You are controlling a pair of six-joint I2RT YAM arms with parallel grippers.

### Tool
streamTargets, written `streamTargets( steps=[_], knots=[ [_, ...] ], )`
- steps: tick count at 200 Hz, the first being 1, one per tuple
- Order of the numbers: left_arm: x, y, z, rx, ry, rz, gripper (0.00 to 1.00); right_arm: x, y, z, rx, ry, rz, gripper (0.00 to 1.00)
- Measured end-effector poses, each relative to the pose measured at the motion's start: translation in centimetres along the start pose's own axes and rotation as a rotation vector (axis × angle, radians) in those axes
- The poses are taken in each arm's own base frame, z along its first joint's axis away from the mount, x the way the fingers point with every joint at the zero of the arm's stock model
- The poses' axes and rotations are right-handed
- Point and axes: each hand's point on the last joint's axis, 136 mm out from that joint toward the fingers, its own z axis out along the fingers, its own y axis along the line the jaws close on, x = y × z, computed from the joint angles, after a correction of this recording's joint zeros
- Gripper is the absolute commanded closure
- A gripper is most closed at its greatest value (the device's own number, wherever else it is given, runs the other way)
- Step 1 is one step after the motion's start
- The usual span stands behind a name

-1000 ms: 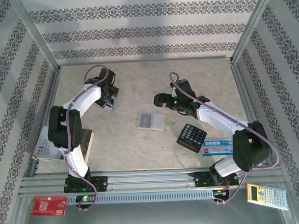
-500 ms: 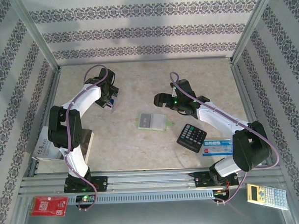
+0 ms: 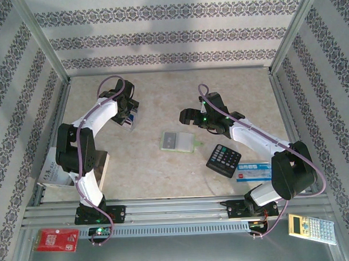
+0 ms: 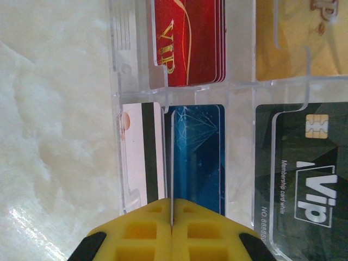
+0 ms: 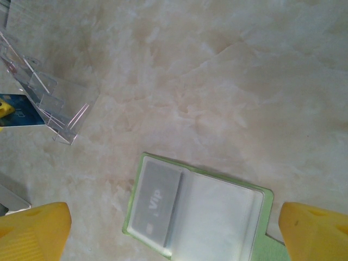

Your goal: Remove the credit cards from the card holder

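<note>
The lime-green card holder [image 3: 178, 142] lies open mid-table, pale sleeves up [image 5: 225, 217], with a dark VIP credit card [image 5: 157, 204] under its left sleeve. My right gripper [image 5: 173, 217] hovers above it, open and holding nothing; in the top view it [image 3: 187, 116] sits just beyond the holder. My left gripper [image 4: 172, 202] is shut on a thin credit card seen edge-on, whose blue face [image 5: 19, 110] shows in the right wrist view. It hangs at a clear acrylic rack [image 4: 239, 87] with red [image 4: 190, 43], tan [image 4: 304, 38], black [image 4: 304, 179] and blue [image 4: 198, 157] cards.
A black calculator [image 3: 224, 160] and a blue-and-white box [image 3: 253, 172] lie right of the holder. A pale box [image 3: 55, 172] sits by the left arm's base. A red packet [image 3: 57, 240] and a yellow calculator [image 3: 311, 227] rest below the front rail. Metal frame walls enclose the table.
</note>
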Motion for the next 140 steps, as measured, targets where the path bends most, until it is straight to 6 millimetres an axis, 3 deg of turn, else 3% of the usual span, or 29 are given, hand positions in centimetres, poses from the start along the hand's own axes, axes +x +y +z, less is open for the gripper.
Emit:
streamTargets(
  steps=[68, 140],
  knots=[
    [-0.7, -0.3, -1.3, 0.028, -0.023, -0.016, 1.0, 0.3, -0.4, 0.6, 0.011, 0.015, 0.003, 0.02],
    [-0.3, -0.9, 0.6, 0.0, -0.01, -0.024, 0.97, 0.4, -0.3, 0.6, 0.007, 0.021, 0.005, 0.02]
  ],
)
